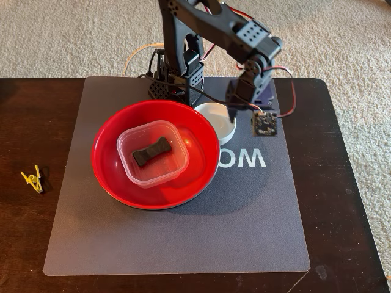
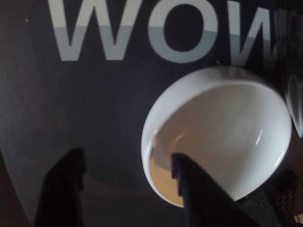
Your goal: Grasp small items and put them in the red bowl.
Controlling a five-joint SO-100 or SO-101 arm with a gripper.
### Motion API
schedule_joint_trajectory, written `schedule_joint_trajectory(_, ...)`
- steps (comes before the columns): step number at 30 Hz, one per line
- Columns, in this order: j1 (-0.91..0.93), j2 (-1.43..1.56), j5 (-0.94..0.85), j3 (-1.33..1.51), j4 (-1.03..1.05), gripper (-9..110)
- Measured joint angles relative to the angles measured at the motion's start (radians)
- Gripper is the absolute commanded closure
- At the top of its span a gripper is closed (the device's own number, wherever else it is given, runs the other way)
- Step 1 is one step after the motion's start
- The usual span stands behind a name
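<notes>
Pincer (image 2: 128, 175): in the wrist view we log its 2 dark fingers (image 2: 64, 189) parted with a wide gap, nothing between them, one finger in front of the small white bowl (image 2: 222, 137). The grey mat (image 2: 94, 104) beneath carries large pale lettering.

Fixed view: we see the pincer (image 1: 235, 104) hanging low over the white bowl (image 1: 223, 122) at the mat's (image 1: 183, 238) far edge; its opening is not readable from here. The red bowl (image 1: 110, 159) sits left of the mat's centre, touching the white bowl. Inside it lies 1 clear square tub (image 1: 131, 165), and in the tub 1 dark grey spool-shaped bar (image 1: 153, 152). We note 1 yellow clip (image 1: 32, 179) on the dark table (image 1: 24, 244), well left of the mat.
</notes>
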Motion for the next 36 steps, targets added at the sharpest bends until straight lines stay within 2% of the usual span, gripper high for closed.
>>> schedule_joint_trajectory(7, 0.028, -0.003, -0.048, 0.028, 0.026, 65)
schedule_joint_trajectory(13, 0.043, -0.147, -0.067, 0.123, -0.12, 67)
schedule_joint_trajectory(16, 0.057, -0.212, -0.101, 0.133, -0.15, 75)
schedule_joint_trajectory(19, 0.026, -0.216, -0.143, 0.137, -0.189, 100)
schedule_joint_trajectory(20, 0.02, -0.222, -0.163, 0.135, -0.195, 101)
schedule_joint_trajectory(27, -0.005, -0.201, -0.207, 0.137, -0.212, 101)
schedule_joint_trajectory(36, -0.029, 0.003, -0.295, 0.126, -0.212, 101)
